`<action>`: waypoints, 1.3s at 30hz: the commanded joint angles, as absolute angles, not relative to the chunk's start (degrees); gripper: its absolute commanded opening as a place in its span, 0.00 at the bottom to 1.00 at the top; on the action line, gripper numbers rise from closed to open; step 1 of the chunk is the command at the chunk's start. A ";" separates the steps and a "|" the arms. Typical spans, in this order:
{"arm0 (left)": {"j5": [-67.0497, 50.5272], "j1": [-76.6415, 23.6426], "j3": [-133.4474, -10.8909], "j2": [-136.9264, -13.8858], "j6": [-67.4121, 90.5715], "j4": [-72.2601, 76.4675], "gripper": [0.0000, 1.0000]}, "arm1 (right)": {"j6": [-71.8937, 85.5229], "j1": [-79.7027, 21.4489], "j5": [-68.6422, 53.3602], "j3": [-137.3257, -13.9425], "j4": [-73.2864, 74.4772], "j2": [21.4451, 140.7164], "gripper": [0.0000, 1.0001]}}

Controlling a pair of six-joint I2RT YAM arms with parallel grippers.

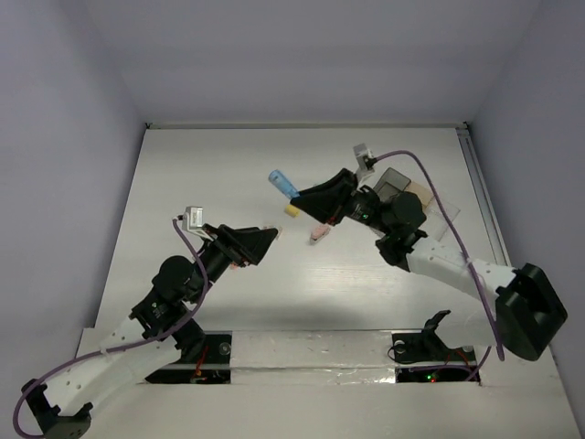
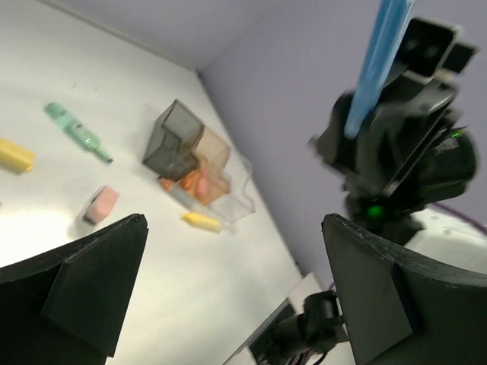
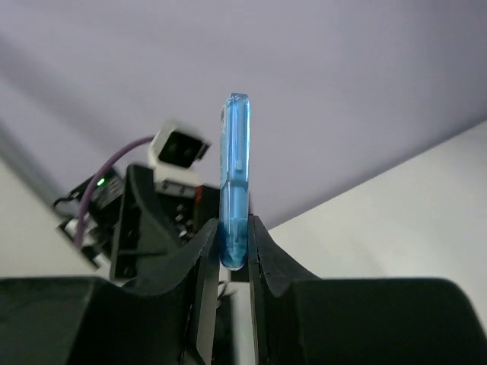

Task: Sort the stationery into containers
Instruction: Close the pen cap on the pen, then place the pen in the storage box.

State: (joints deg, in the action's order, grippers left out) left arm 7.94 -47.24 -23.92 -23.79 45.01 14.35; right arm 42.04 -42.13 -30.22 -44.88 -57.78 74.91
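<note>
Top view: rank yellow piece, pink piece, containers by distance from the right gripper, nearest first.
1. yellow piece: just below the right gripper in frame.
2. pink piece: lower, slightly right.
3. containers: far right, beside the arm.

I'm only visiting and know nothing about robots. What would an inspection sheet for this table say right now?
Surface: white table, mostly bare.
Job's things: blue piece gripped by one end, off the table. The green piece, yellow piece, pink piece and small yellow piece lie loose. The containers stand in a joined row, with orange-pink pieces inside.
Clutter: nothing seen.
Hands: left hand open and empty; right hand shut on the blue piece.
Cables: a purple cable runs along each arm.
Surroundings: plain lilac walls.
</note>
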 commanded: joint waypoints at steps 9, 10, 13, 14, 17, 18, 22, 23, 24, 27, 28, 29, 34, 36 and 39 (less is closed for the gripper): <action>10.46 -47.55 -23.92 -18.90 39.03 6.85 0.99 | 32.52 -29.63 10.67 -41.49 -12.25 57.14 0.00; 10.20 -47.55 -23.38 -18.72 39.02 7.12 0.99 | 33.91 -26.49 12.38 -41.31 -6.65 56.52 0.00; 8.88 -47.55 -21.01 -17.76 38.76 8.78 0.99 | 35.50 -19.29 13.36 -40.35 -0.20 55.55 0.00; 8.53 -47.55 -20.57 -17.32 38.67 9.14 0.99 | 35.59 -17.51 12.66 -40.34 1.83 56.24 0.00; 8.35 -47.55 -19.16 -16.53 37.79 9.05 0.99 | 35.95 -12.59 10.90 -40.25 5.09 58.18 0.00; 8.26 -47.55 -18.64 -16.26 37.44 8.97 0.99 | 35.95 -11.79 10.99 -40.08 5.79 59.58 0.00; 8.79 -47.55 -17.32 -14.24 35.86 8.44 0.99 | 36.12 -8.09 8.27 -39.64 7.03 62.57 0.00; 9.05 -47.55 -17.14 -13.89 35.34 8.35 0.99 | 36.30 -8.09 8.09 -39.64 6.86 63.01 0.00; 9.23 -47.55 -16.62 -13.19 35.25 8.44 0.99 | 36.30 -7.48 7.82 -39.64 6.68 63.54 0.00; 8.35 -47.55 -15.65 -13.01 34.89 9.67 0.99 | 37.00 -6.94 8.00 -40.08 6.77 65.47 0.00; 8.26 -47.55 -15.47 -13.18 34.89 9.75 0.99 | 37.18 -6.94 8.09 -40.25 6.77 66.44 0.00; 8.17 -47.55 -15.29 -13.27 34.89 9.84 0.99 | 37.35 -6.42 8.17 -40.34 6.85 66.88 0.00; 7.47 -47.55 -14.06 -13.45 34.54 11.16 0.99 | 38.23 -5.89 8.35 -41.22 5.98 69.69 0.00; 7.38 -47.55 -14.06 -13.36 34.45 11.25 0.99 | 38.23 -5.36 8.52 -42.01 5.98 71.36 0.00; 7.29 -47.55 -13.97 -13.18 34.28 11.42 0.99 | 38.06 -4.75 9.40 -43.33 6.06 72.86 0.00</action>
